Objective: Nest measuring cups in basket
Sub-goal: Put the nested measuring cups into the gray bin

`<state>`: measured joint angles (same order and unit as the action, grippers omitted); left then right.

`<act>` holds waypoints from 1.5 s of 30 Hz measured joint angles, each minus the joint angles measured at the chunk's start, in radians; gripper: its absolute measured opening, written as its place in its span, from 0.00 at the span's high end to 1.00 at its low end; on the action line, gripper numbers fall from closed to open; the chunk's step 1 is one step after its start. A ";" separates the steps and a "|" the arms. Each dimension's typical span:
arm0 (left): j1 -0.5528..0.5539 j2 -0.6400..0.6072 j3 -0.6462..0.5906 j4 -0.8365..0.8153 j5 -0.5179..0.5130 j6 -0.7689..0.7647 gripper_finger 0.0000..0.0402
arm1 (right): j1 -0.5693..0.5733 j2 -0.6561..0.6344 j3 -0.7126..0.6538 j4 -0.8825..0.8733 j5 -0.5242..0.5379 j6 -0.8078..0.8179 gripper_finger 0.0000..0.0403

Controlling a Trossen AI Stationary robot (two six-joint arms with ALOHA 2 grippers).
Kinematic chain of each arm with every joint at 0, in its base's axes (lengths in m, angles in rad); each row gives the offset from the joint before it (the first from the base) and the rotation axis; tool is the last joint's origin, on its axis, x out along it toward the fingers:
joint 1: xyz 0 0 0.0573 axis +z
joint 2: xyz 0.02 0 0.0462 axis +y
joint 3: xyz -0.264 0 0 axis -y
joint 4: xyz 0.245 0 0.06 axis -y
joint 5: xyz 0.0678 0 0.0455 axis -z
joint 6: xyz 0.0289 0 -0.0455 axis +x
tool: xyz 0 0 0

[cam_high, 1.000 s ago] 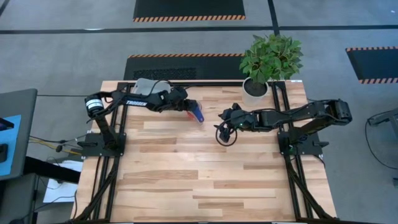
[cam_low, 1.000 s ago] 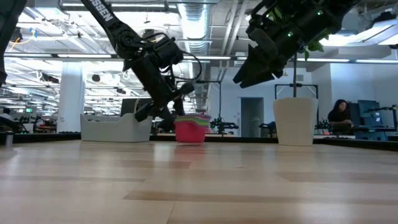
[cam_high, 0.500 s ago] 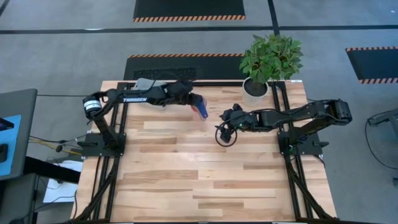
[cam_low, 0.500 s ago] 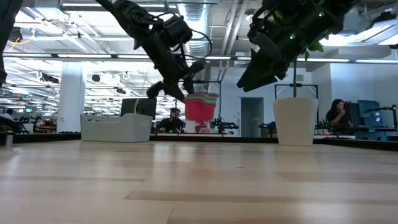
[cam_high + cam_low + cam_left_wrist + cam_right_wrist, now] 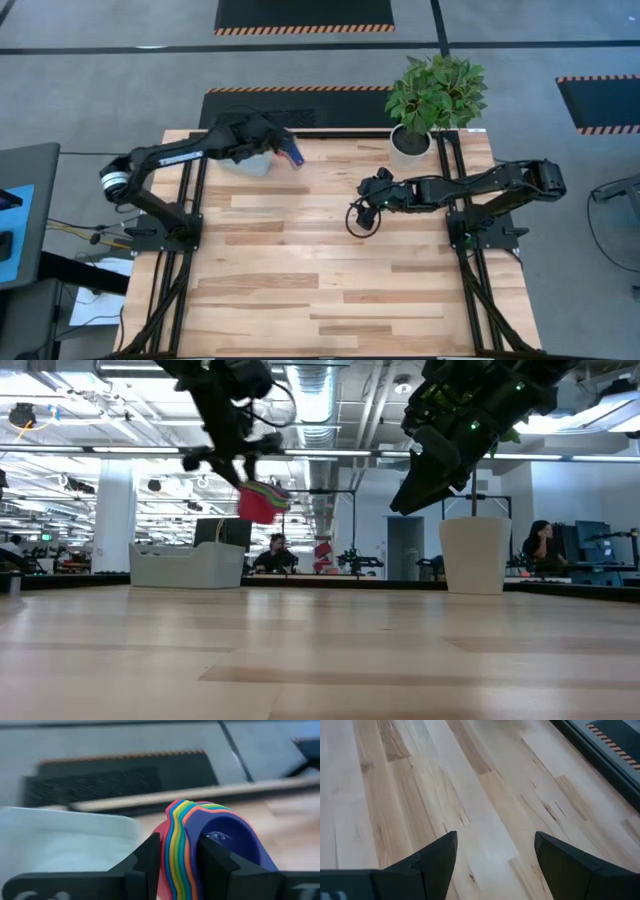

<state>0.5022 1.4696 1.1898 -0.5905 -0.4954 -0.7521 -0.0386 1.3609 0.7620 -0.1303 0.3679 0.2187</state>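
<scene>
Left gripper (image 5: 177, 862) was clenched on the nested stack of measuring cups (image 5: 210, 842). In the left wrist view its two dark fingers (image 5: 145, 865) pinched the stacked rims between them, with the dark blue cup innermost and facing the camera, and orange, green, yellow, light blue and red edges layered behind it. The stack was tipped on its side in the grip, bowls pointing sideways rather than up.

In the high view the left gripper (image 5: 275, 148) sat near the far left part of the table (image 5: 330, 280), with the cups (image 5: 293, 153) showing at its tip as a small blue and red patch. The basket (image 5: 247, 160) lay under and just beside the gripper, partly hidden by the arm. Whether the cups were over the basket's rim or just beside it could not be told from above.

In the low view the cups (image 5: 260, 503) hung well clear of the table surface, above and to one side of the pale basket (image 5: 187, 566), which stood on the table at the far edge. No contact between cups and basket was seen. The left wrist view showed the basket's (image 5: 60, 840) pale translucent wall and floor beside the held stack.

Right gripper (image 5: 495, 855) hovered over bare wood near the table's middle, fingers spread wide and holding nothing. In the high view it (image 5: 368, 210) was well apart from the basket, with the white plant pot (image 5: 410, 142) at the far edge beyond it.
</scene>
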 joint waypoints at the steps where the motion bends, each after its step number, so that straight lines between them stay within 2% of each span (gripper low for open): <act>1: 0.011 -0.023 -0.009 -0.016 -0.027 -0.001 0.77 | 0.002 0.000 0.000 0.000 0.000 0.006 0.28; 8: 0.145 -0.203 -0.183 0.032 -0.055 -0.049 0.77 | 0.027 0.000 0.000 0.000 0.001 0.009 0.28; 16: 0.284 -0.330 -0.452 0.261 -0.046 -0.105 0.77 | 0.018 0.000 0.000 0.010 0.000 0.010 0.28; 23: 0.310 -0.332 -0.638 0.503 -0.037 -0.182 0.77 | 0.002 0.000 0.000 0.037 0.000 0.005 0.28; 33: 0.310 -0.331 -0.766 0.514 -0.113 -0.342 0.77 | 0.002 0.000 0.001 0.057 0.000 -0.008 0.28; 41: 0.308 -0.281 -0.814 0.617 -0.073 -0.432 0.77 | 0.001 0.000 0.001 0.066 0.000 -0.011 0.28; 45: 0.306 -0.230 -0.813 0.629 -0.093 -0.480 0.77 | -0.005 0.000 0.001 0.067 0.000 -0.010 0.28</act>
<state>0.8084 1.2398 0.3770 0.0386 -0.5887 -1.2324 -0.0432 1.3609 0.7629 -0.0634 0.3678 0.2085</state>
